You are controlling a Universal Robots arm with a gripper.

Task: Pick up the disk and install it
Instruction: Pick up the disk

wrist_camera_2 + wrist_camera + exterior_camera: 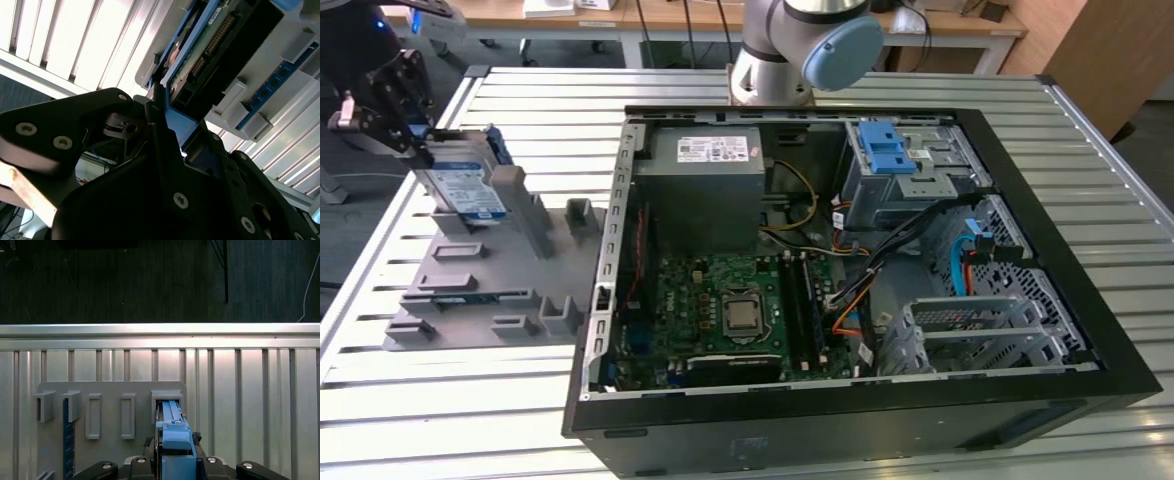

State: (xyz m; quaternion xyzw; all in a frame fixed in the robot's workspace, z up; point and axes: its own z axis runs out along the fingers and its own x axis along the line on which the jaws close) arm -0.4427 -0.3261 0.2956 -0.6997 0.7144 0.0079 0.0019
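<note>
The disk [462, 186] stands on edge in a slot of the grey holder [494, 285] at the exterior view's left, its blue-and-white label facing out and blue rails along its edges. My gripper [416, 148] is at the disk's upper end, shut on it. In the second wrist view the black fingers [159, 131] clamp the blue rail of the disk [212, 42], whose green circuit board shows. The first wrist view looks down the disk's blue edge [172, 426] into a holder slot [167, 399].
An open black computer case [1067, 240] lies on the slatted metal table [480, 420], holding a grey power supply [707, 170], a motherboard [734, 310] and a silver cage with a light-blue latch [897, 155]. A blue strip [68, 440] sits in another holder slot.
</note>
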